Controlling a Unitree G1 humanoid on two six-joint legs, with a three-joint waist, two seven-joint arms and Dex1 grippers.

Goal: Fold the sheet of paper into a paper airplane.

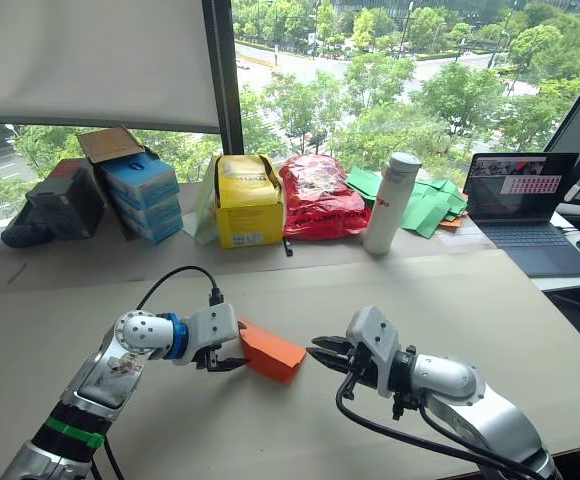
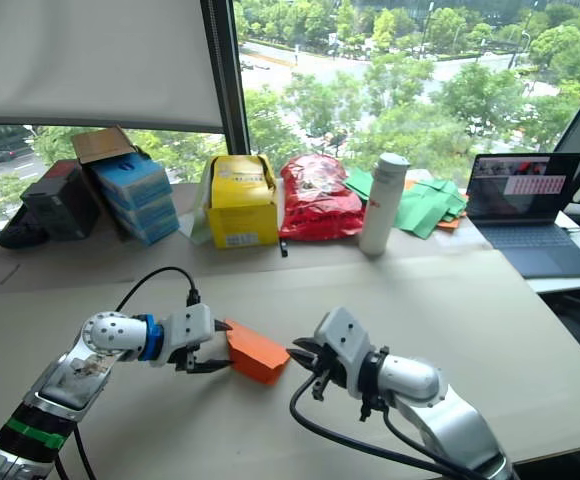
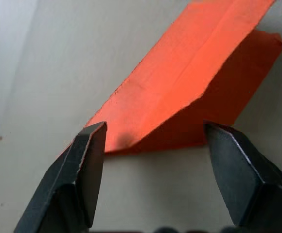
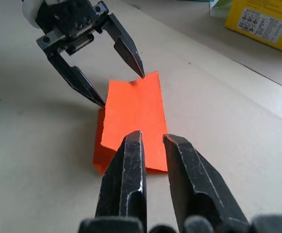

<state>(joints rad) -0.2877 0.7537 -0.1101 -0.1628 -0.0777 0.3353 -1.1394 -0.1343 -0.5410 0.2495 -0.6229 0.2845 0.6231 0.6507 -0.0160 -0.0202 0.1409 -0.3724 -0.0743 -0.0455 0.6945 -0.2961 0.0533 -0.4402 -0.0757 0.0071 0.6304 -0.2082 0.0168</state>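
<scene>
A: Tabletop [image 1: 490,300], broad, beige and flat, is the biggest thing we see. Along its far edge stand a grey open laptop [image 1: 526,205], a crinkled red plastic bag [image 1: 319,196], a yellow cardboard box [image 1: 246,201] and a tall white bottle [image 1: 390,202].

B: And the sheet of paper [image 1: 270,350]?

A: We find the thin, bright orange, folded sheet lying on the table between the two grippers, one flap raised along a crease.

B: How do the grippers stand?

A: The left gripper [image 1: 228,356] has its black fingers spread wide at the sheet's near end, one tip at each side. The right gripper [image 1: 317,352] points at the opposite end, its fingers with a narrow gap between them, holding nothing.
</scene>
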